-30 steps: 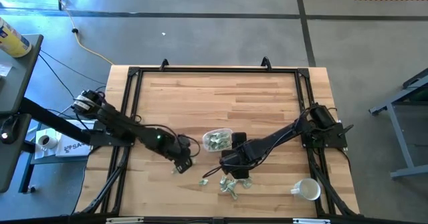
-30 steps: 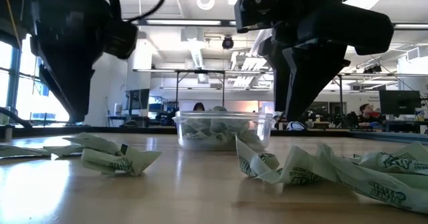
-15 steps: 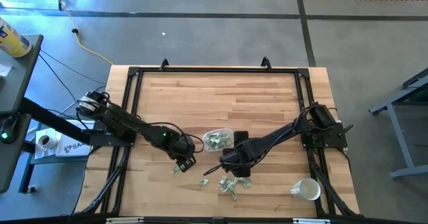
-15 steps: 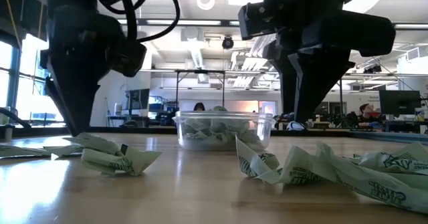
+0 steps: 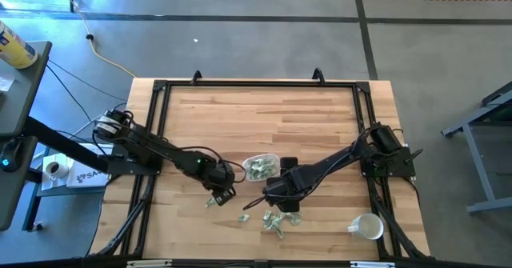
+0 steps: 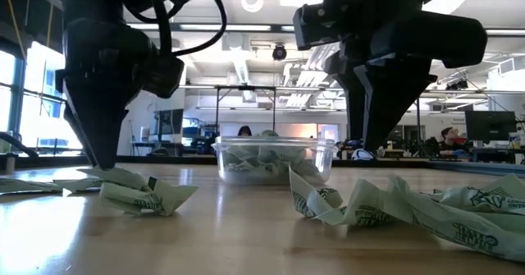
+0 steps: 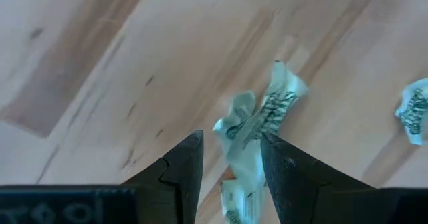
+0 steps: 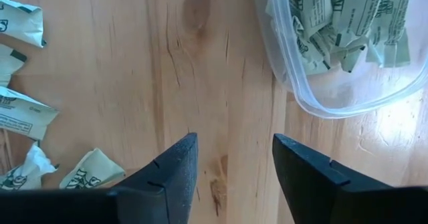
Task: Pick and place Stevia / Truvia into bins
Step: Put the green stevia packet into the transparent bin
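- Print on the Stevia packets (image 6: 148, 197) is dark green; no word reads clearly.
- Left gripper (image 7: 231, 174) has dropped lower since a second ago, fingers parted astride one crumpled packet (image 7: 257, 117), not clamped.
- Right gripper (image 8: 234, 164) gapes empty beside the bin (image 5: 261, 167) at centre frame, little changed.

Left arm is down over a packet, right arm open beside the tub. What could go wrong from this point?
1. The left gripper straddles a crumpled packet that is bent and lies partly outside the open fingers, so a close may catch only an edge and drop it.
2. The right gripper hangs open over bare wood beside the clear tub; a sideways move could nudge the tub.
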